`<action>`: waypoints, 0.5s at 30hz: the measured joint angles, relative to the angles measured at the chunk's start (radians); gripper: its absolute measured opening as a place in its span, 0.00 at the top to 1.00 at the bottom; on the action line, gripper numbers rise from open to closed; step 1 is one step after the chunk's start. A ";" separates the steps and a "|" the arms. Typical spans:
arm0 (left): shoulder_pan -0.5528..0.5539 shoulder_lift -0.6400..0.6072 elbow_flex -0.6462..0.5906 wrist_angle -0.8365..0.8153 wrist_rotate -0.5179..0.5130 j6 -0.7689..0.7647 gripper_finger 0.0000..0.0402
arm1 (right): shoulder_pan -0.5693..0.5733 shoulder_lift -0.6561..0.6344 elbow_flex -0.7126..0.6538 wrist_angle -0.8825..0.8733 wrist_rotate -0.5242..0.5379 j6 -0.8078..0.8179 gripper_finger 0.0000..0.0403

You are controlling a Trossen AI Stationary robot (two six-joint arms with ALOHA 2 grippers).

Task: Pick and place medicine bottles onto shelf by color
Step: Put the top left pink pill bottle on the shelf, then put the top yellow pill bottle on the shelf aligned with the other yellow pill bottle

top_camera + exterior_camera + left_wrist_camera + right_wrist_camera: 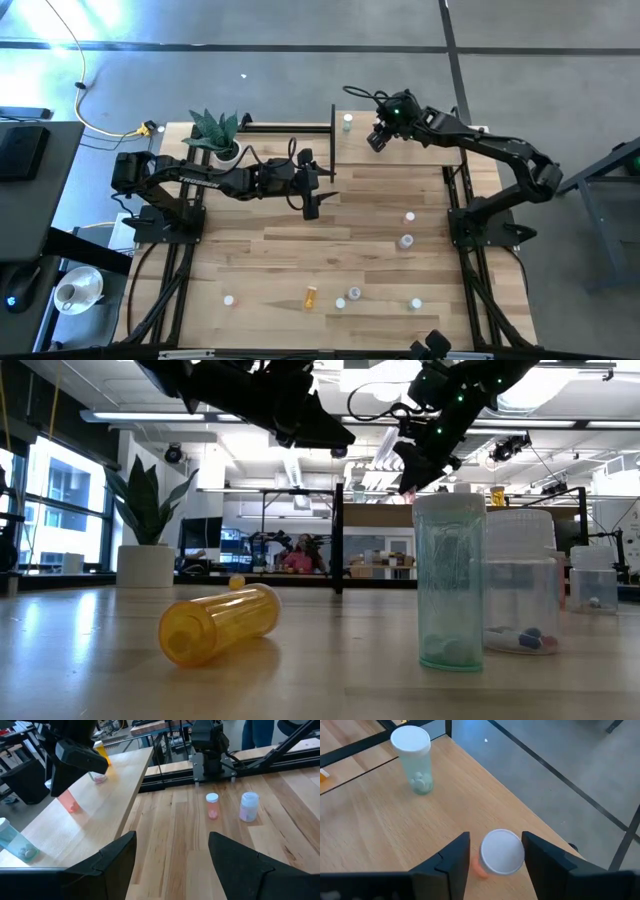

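The pale shelf (400,160) stands at the table's far side. My right gripper (495,855) is above it, open, its fingers on either side of the white cap of a pink bottle (502,852) that stands on the shelf near its edge. A teal bottle (417,760) stands farther along the shelf and also shows in the high view (347,122). My left gripper (172,855) is open and empty, above the table just in front of the shelf. The left wrist view shows a pink bottle (212,806) and a pale one (249,806) upright on the table.
Several small bottles stand near the table's front edge, among them an orange one (310,296) on its side and a teal one (448,580) upright. Two more (409,216) stand at mid-right. A potted plant (222,140) stands at far left. The shelf's black posts (165,750) rise beside my left gripper.
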 joint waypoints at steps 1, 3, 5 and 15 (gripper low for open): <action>0.000 0.000 0.000 -0.002 0.000 0.000 0.41 | 0.000 -0.002 0.000 0.000 0.000 -0.001 0.57; 0.000 0.000 0.000 -0.003 0.000 0.000 0.41 | 0.000 -0.014 0.000 0.004 0.000 -0.001 0.56; 0.000 0.000 0.000 -0.003 0.000 0.000 0.41 | 0.000 -0.032 0.000 0.005 0.000 -0.002 0.56; 0.000 0.000 0.000 -0.025 -0.008 0.000 0.41 | 0.018 -0.191 0.000 -0.102 -0.035 -0.009 0.56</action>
